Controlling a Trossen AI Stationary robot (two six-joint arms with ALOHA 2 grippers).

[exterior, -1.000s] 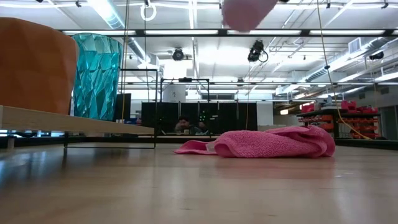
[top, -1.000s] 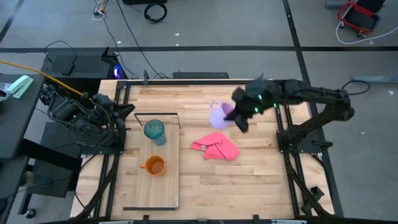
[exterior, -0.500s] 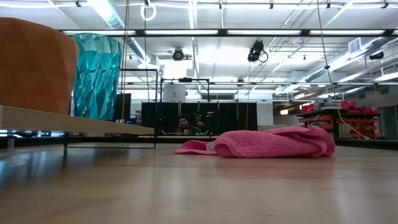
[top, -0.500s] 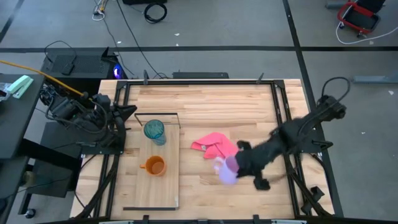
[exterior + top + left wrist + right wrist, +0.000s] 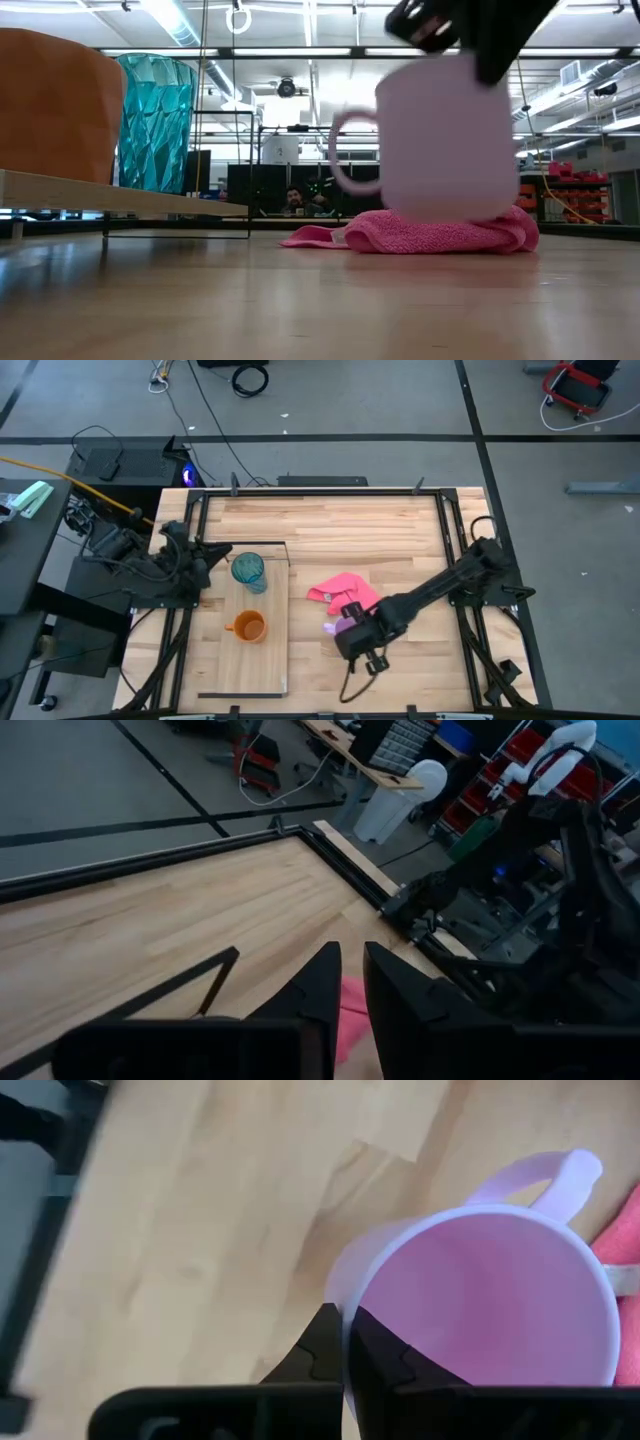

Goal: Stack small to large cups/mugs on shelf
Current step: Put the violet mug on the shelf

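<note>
Right fingers point(image 5: 345, 1342) pinch the lilac mug's point(image 5: 480, 1300) rim, mug hanging above tabletop point(image 5: 400, 530) beside the cloth point(image 5: 348, 592) (thin hold). A swing may slip it. Left fingers point(image 5: 348, 982) near-closed, empty, by shelf point(image 5: 262, 660).

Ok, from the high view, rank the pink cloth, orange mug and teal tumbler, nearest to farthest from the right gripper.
From the right gripper, shut on the lilac mug:
1. Pink cloth, right beside it.
2. Orange mug, on the shelf toward the left arm.
3. Teal tumbler, at the shelf's wire-frame end.
</note>
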